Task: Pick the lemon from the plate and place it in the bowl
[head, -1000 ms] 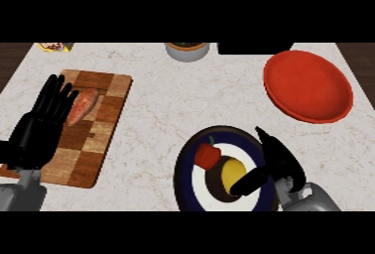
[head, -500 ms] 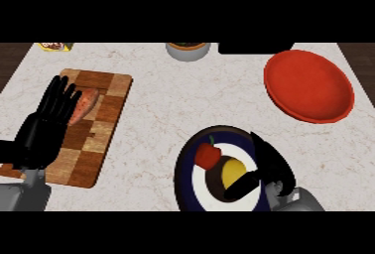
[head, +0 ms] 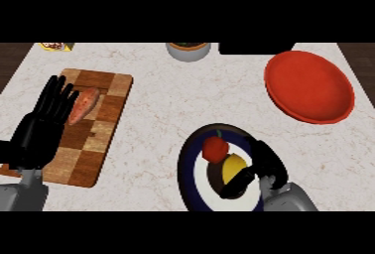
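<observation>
Head view, looking down on the marbled desk [head: 161, 114]. The largest items are the wooden cutting board [head: 99, 129] at left, carrying a reddish piece of food [head: 82, 105], and the red bowl [head: 309, 85] at upper right, well apart from the dark-rimmed plate [head: 192, 151] near the lower edge. A grey container [head: 189, 50] stands at the far edge.

The left hand [head: 40, 129] rests open over the board, fingers straight, as in the two earlier pictures. The right hand [head: 262, 168] is what has changed: a second ago its fingers were spread above the plate's right side; they have since lowered and curled in around the lemon [head: 233, 166], with the thumb [head: 236, 187] below it. The hand now appears to be closing on the fruit.

The lemon remains on the plate, just beside a red fruit [head: 217, 148] that has shifted slightly.

The grasp thus seems still under way; lift and carry toward the bowl are not yet done. The neighbouring red fruit might be nudged on lifting.
</observation>
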